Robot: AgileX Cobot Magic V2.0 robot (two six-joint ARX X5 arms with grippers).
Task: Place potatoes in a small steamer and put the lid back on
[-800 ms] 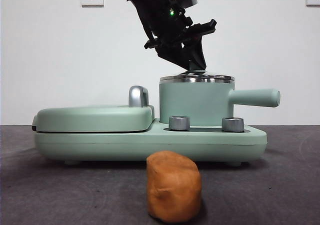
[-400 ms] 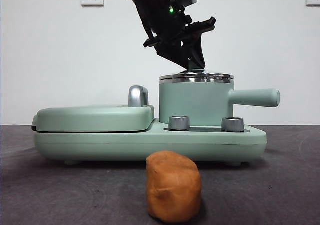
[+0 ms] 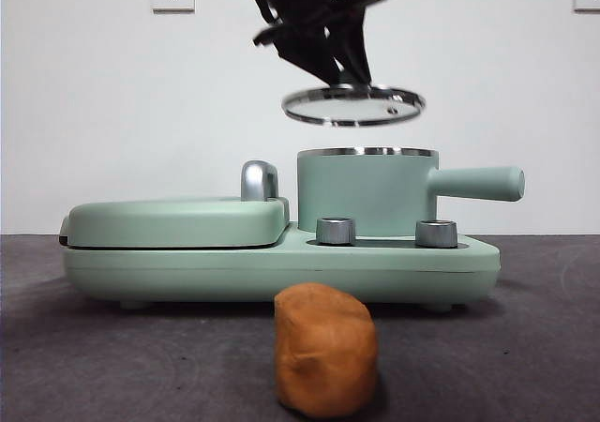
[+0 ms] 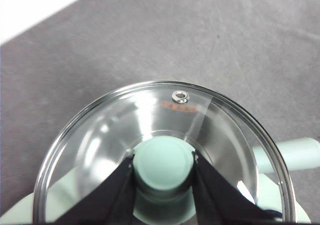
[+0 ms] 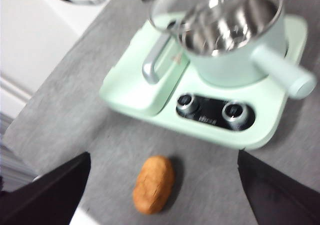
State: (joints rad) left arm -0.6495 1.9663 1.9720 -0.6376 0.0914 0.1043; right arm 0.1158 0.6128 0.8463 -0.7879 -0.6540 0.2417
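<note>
My left gripper (image 3: 345, 73) is shut on the mint green knob (image 4: 164, 167) of the clear glass lid (image 3: 353, 105) and holds it in the air a little above the small steamer (image 3: 366, 192). The lid (image 4: 115, 135) fills the left wrist view. The steamer (image 5: 232, 37) stands open on the mint green cooker base (image 3: 281, 263), its straight handle (image 3: 478, 183) pointing right. The orange-brown potato (image 3: 325, 349) lies on the dark table in front of the base; it also shows in the right wrist view (image 5: 153, 184). My right gripper (image 5: 165, 220) is open, above the table over the potato's near side.
A flat mint green hinged griddle (image 3: 173, 221) with a chrome handle (image 3: 259, 179) takes the left half of the base. Two chrome dials (image 3: 337, 231) sit on the front under the steamer. A white wall stands behind.
The left gripper has lifted the lid off the steamer and now holds it above the rim. The potato and the cooker have not moved.
</note>
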